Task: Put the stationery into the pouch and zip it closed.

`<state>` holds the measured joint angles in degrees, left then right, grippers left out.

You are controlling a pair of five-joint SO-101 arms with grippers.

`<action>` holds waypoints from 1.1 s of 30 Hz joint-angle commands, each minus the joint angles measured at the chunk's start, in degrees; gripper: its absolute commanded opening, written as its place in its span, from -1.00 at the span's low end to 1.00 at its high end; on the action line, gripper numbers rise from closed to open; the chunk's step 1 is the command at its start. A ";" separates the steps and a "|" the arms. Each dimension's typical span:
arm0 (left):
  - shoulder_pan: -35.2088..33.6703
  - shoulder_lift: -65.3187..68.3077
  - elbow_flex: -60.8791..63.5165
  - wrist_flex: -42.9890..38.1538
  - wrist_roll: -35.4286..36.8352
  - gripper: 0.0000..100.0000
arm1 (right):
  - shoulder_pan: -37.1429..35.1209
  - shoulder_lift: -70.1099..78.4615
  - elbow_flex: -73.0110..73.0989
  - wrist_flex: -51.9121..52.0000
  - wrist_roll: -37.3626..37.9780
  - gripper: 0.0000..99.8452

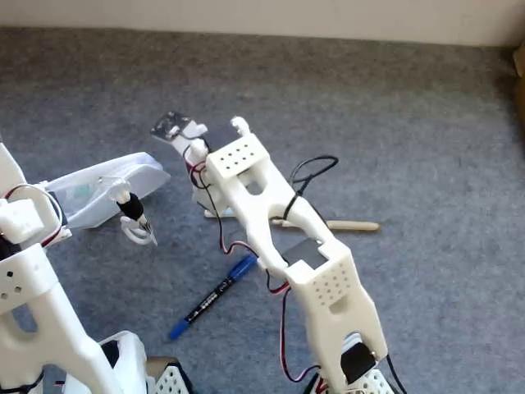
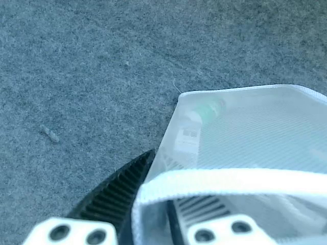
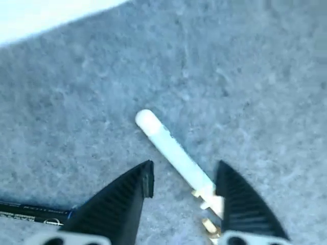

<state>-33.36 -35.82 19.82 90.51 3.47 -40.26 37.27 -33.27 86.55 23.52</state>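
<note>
- the left fingers (image 2: 115,196) are pinched on the pouch (image 2: 245,138) rim, one inside, one outside
- the right fingers (image 3: 122,199) are spread, with the pencil lying on the carpet right between them
- so it's pick-up time I'd say: drop down, squeeze, carry it over
- the left wrist view catches a green-capped item (image 2: 204,109) inside the pouch; the high view adds the blue marker (image 1: 215,294) off to the side of the right fingers

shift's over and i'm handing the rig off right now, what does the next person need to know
Grippers: left gripper shut on the pouch rim; right gripper open, jaws either side of the pencil on the carpet, not gripping it.
Also out: blue marker, on the carpet between the arms.
Done: a green-tipped item looks to be inside the pouch.
Left: pencil and marker in, then zip shut.
</note>
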 commanded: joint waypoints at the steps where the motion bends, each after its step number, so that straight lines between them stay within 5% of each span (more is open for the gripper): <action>1: -0.66 1.54 1.36 -0.70 0.26 -0.99 | -2.33 -1.89 -0.40 -1.19 0.53 -0.47; 6: -0.66 1.54 1.45 -0.70 0.26 -0.99 | -2.68 4.44 -0.84 -1.27 0.53 -0.54; 14: -0.66 1.54 3.65 -2.55 0.26 -0.99 | -1.10 10.77 -0.84 -7.96 0.62 -0.98; 33: -0.31 1.54 3.65 -2.64 0.26 -0.99 | 6.90 -5.41 -4.62 -2.07 0.18 -0.99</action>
<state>-33.36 -35.82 21.58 88.31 3.56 -35.08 39.82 -35.30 82.95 23.60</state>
